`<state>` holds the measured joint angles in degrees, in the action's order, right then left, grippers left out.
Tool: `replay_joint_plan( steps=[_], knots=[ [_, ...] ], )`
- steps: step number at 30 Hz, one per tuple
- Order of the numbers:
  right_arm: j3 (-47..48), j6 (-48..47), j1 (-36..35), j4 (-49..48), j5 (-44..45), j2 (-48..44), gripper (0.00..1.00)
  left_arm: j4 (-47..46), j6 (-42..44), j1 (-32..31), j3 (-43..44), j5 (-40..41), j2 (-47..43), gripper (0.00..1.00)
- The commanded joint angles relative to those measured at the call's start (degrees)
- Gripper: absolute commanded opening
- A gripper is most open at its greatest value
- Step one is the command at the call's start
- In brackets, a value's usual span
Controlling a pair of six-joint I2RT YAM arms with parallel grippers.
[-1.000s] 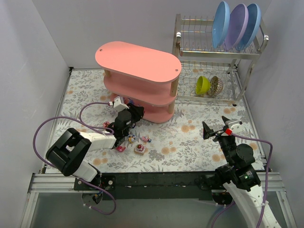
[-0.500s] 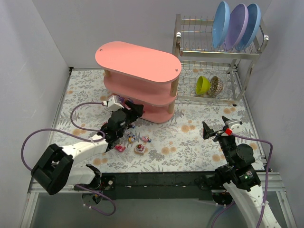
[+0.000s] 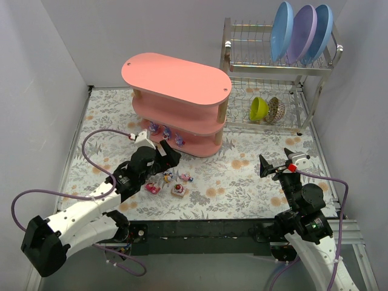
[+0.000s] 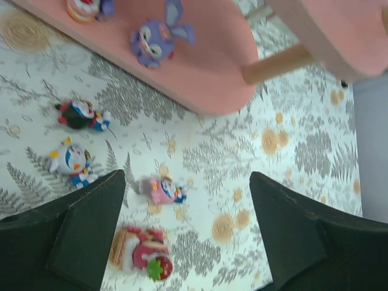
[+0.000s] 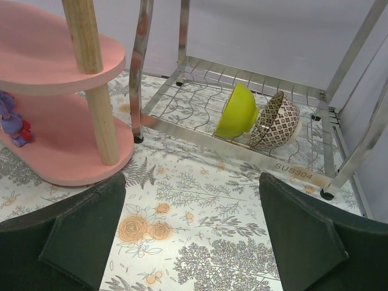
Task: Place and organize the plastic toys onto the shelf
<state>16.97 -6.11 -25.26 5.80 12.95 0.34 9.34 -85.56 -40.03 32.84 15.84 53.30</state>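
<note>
The pink shelf [image 3: 176,79] stands at the back of the mat. Three plastic toys rest on its bottom tier, among them a purple rabbit [image 4: 159,39] [image 3: 179,140]. More toys lie on the mat in front: a black and red one [image 4: 79,115], a white and blue one [image 4: 70,162], a pink one [image 4: 160,190] and a cake-shaped one [image 4: 140,254] [image 3: 178,190]. My left gripper [image 3: 165,159] [image 4: 187,185] hovers open above them, holding nothing. My right gripper [image 3: 277,160] [image 5: 193,188] is open and empty at the right, facing the shelf's [image 5: 60,151] end.
A metal wire dish rack [image 3: 273,66] stands at the back right, with three plates [image 3: 303,30] on top. On its lower level sit a green bowl [image 3: 259,108] [image 5: 237,112] and a patterned bowl [image 3: 276,110] [image 5: 279,121]. Grey walls close in the floral mat.
My left gripper has opened and drawn back from the shelf's bottom tier toward the near left, leaving the purple rabbit there. The right arm has not moved.
</note>
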Motion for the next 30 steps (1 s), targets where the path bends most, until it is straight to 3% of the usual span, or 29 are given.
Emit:
replay_joint_plan(
  steps=[1,9,30],
  knots=[
    [-0.01,0.31,-0.41,-2.81,0.67,-11.76,0.98,8.05,2.33,-4.52,-0.76,-2.48,-3.46,0.84],
    [0.08,0.31,-0.41,-2.81,0.58,-11.76,0.98,11.48,-1.54,-14.98,-1.55,1.48,-1.18,0.84],
    [-0.01,0.31,-0.41,-2.64,1.02,-11.76,0.98,13.60,-11.38,-23.68,0.11,3.24,10.94,0.83]
  ],
)
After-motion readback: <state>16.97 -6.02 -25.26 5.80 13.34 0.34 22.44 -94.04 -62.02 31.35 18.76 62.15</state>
